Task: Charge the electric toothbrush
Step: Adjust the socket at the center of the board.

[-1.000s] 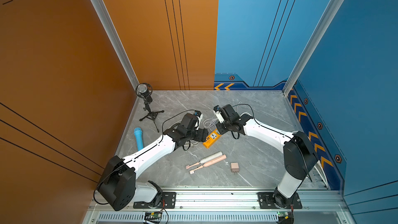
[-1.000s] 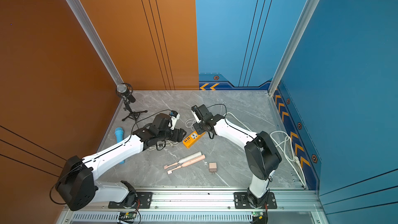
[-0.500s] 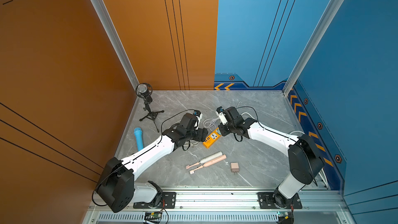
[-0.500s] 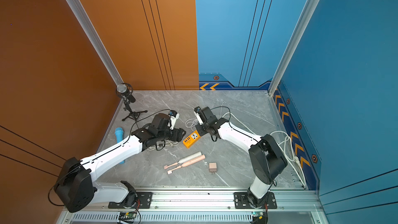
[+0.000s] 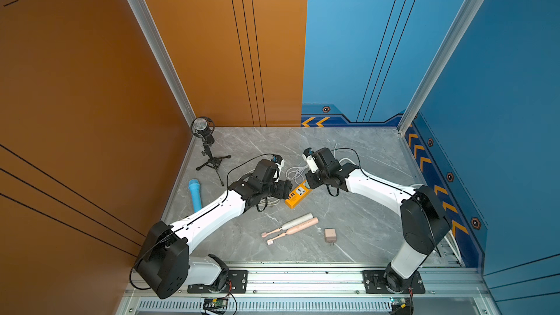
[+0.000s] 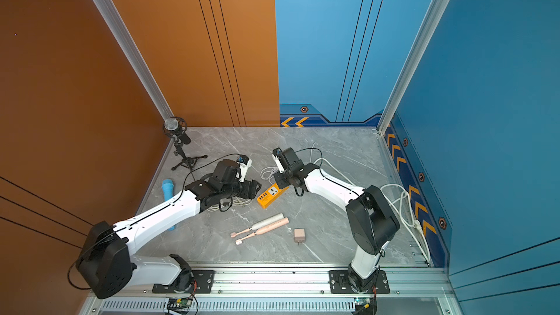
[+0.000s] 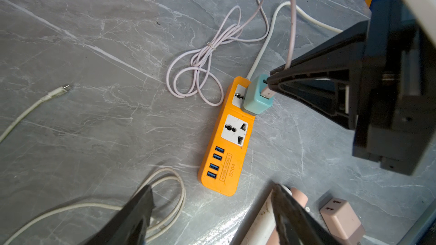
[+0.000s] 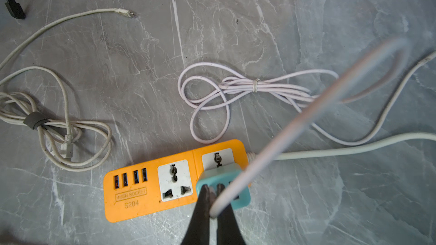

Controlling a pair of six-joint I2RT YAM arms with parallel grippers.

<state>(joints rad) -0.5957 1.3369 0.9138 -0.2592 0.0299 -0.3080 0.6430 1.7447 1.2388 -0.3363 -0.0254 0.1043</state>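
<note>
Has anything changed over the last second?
Barely. The right elbow swung slightly out and back. The right hand stayed shut on the cable plug at the adapter. Nothing was taken or let go. The left hand stayed open, and the strip and toothbrushes did not move.

Item: orange power strip [image 8: 132,208]. A framed marking beside its four blue USB ports [image 8: 131,177] read "4USB SOCKET"; below it stood "S204". In the left wrist view the same marking appeared smaller, the first word probably "4USB". Wall trim: two yellow chevron arrows [image 5: 315,122] on a blue band.
</note>
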